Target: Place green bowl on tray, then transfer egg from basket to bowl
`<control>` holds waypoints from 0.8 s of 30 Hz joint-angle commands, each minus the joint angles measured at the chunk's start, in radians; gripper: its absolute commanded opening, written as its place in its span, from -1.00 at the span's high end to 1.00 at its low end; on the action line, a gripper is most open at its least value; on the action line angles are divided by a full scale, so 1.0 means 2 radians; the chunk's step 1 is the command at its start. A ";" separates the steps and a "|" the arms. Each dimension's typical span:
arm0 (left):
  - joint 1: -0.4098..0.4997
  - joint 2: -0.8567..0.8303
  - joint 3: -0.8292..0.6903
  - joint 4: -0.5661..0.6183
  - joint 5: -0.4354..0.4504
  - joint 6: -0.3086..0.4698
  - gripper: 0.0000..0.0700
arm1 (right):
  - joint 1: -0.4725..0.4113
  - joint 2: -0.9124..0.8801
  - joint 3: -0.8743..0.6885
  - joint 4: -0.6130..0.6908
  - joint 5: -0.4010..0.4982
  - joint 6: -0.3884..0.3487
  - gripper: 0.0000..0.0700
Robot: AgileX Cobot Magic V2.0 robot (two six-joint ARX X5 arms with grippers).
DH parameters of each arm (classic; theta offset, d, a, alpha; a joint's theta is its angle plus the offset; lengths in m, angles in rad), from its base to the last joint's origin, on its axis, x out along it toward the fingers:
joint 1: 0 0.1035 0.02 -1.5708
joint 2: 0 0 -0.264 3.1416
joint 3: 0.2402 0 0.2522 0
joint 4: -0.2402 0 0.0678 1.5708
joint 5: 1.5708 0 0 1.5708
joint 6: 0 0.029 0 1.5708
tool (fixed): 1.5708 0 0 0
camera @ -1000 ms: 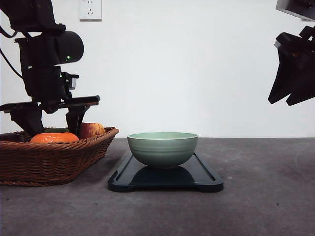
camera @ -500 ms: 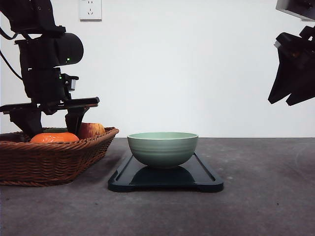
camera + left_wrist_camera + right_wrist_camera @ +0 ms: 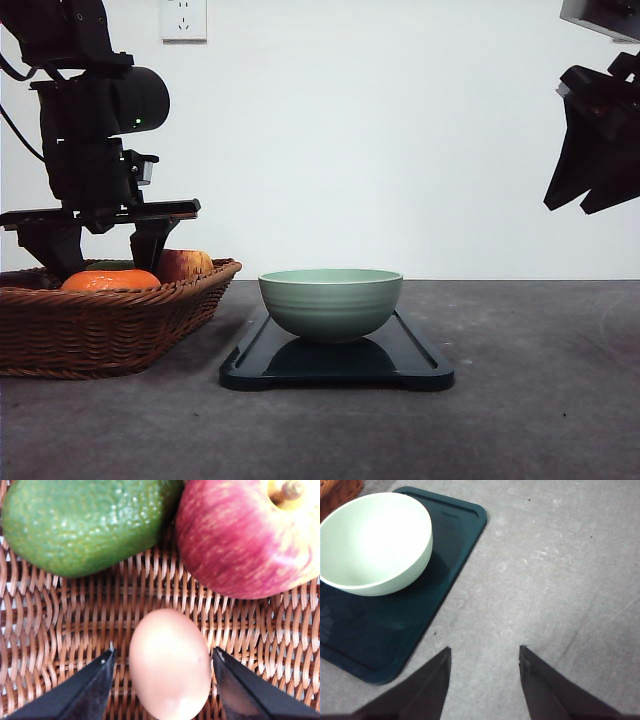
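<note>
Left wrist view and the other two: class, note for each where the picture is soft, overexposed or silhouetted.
Left wrist view: the egg is slightly soft, with the dark fingers blurred at close range. Right wrist view: the green bowl has its inside washed out nearly white. Front view: both arms are black silhouettes against the bright wall, and the tray mirrors the bowl faintly.

Woven wicker basket [image 3: 60,625]; smooth matt egg [image 3: 170,662].

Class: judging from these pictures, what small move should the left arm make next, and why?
Probably close the left gripper on the egg: the egg lies between its open fingers in the basket, while the green bowl already sits on the tray.
</note>
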 commanded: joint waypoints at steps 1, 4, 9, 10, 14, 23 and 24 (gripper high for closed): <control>-0.001 0.010 0.010 0.001 -0.002 0.004 -0.09 | 0.001 0.004 0.002 0.006 -0.002 -0.005 0.24; -0.001 0.010 0.010 0.001 -0.002 0.004 -0.08 | 0.001 0.004 0.002 0.005 -0.002 -0.005 0.24; -0.001 0.010 0.010 0.000 -0.002 0.004 0.10 | 0.001 0.004 0.002 0.006 -0.002 -0.005 0.24; -0.001 0.010 0.010 -0.001 -0.002 0.004 0.12 | 0.001 0.004 0.002 0.005 -0.002 -0.005 0.24; -0.001 0.010 0.010 -0.003 -0.002 0.004 0.26 | 0.001 0.004 0.002 0.006 -0.002 -0.005 0.24; -0.001 0.010 0.010 -0.006 -0.002 0.006 0.29 | 0.001 0.004 0.002 0.005 -0.002 -0.005 0.24; -0.001 0.009 0.010 -0.008 -0.002 0.007 0.23 | 0.001 0.004 0.002 0.005 -0.002 -0.005 0.24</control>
